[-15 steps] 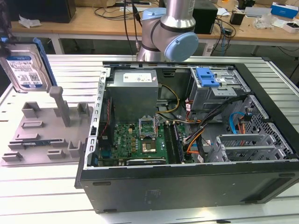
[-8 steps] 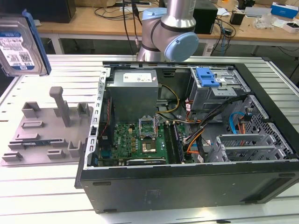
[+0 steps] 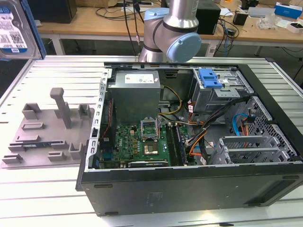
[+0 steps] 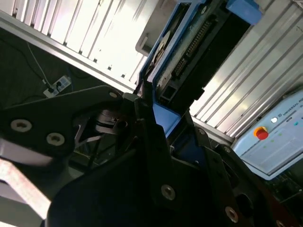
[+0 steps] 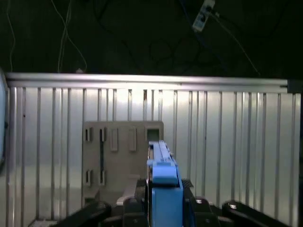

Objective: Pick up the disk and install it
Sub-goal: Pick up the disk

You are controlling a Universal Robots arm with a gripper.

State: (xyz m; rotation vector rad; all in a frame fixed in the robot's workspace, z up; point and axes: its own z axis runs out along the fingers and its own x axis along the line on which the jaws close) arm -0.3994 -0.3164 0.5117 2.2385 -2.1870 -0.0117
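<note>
While the pincer [image 4: 161,116] is clamped on the disk [image 3: 14,28], the disk hangs in the air above the desk [image 3: 57,71], toward its edge at the exterior view's left.
In the second wrist view the fingers [image 4: 147,130] press the blue bracket from both sides. The disk stands on its edge above the grey holder [image 5: 123,156], well apart from the open computer case [image 3: 189,189]. For a good carry, I judge, the grip must be firm on the bracket and the disk must be square to the drive bay [image 3: 218,90] at the case's near right corner, clear of the cables [image 3: 199,137]. The desk is of aluminium slats; behind it is a wooden desk [image 3: 94,21] with boxes, and a power strip [image 5: 203,12] lies on the dark floor.
</note>
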